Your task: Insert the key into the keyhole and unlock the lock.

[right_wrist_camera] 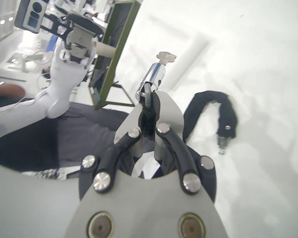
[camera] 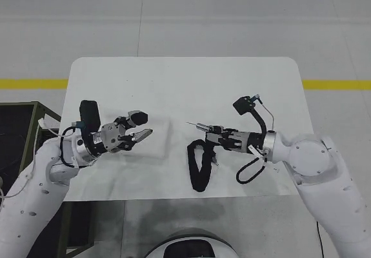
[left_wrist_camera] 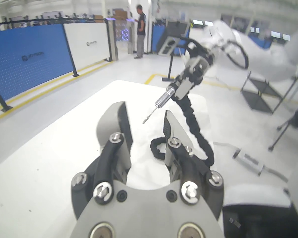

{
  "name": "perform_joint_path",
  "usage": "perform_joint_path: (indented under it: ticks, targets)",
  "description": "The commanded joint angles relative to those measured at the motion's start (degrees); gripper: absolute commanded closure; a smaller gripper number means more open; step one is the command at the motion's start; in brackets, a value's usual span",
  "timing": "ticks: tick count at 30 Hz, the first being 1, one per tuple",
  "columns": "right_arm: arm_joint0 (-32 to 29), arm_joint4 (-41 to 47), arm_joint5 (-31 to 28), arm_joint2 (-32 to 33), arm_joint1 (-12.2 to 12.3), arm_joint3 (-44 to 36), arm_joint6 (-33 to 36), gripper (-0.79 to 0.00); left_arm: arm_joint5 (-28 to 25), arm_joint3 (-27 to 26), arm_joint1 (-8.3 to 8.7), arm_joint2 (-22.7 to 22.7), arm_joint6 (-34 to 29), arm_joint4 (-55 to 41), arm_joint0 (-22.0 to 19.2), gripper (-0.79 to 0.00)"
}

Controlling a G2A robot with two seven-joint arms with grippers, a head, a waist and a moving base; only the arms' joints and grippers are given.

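Over the right half of the desk [camera: 185, 80], my right gripper [right_wrist_camera: 149, 100] pinches the lock [right_wrist_camera: 154, 74] just behind its silver cylinder and holds it off the surface. The key [right_wrist_camera: 167, 56] stands out of the cylinder's far end, pointing toward my left gripper [left_wrist_camera: 144, 108]. That gripper hovers well apart, fingers spread, with nothing between them. The lock's black sleeved cable [camera: 199, 164] hangs in a loop down to the desk.
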Motion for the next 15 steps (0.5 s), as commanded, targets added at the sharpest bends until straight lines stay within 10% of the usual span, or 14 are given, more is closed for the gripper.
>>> perform_joint_path:
  ticks: [1, 6, 7, 8, 15]
  targets:
    - [0.25, -2.18, 1.49, -0.89, -0.04, -0.31, 0.38, 0.000, -2.24, 0.12, 0.34, 0.33, -3.62, -14.11, 1.71, -0.785]
    - [2.90, -9.39, 5.25, -5.56, -0.51, 2.85, 1.18, 0.000, -2.24, 0.12, 0.34, 0.33, -3.62, -14.11, 1.71, -0.785]
    - [3.59, -11.25, 6.44, -6.66, -0.68, 3.62, 0.89, -0.289, -2.24, 0.12, 0.34, 0.33, -3.62, -14.11, 1.71, -0.785]
    - [4.22, -13.86, 7.64, -7.72, -0.85, 4.06, 0.06, -0.785, -2.24, 0.12, 0.34, 0.33, -3.62, -14.11, 1.71, -0.785]
    - [5.28, -24.35, 11.23, -12.43, -1.70, 5.35, -1.80, -0.785, -2.24, 0.12, 0.34, 0.33, -3.62, -14.11, 1.71, -0.785]
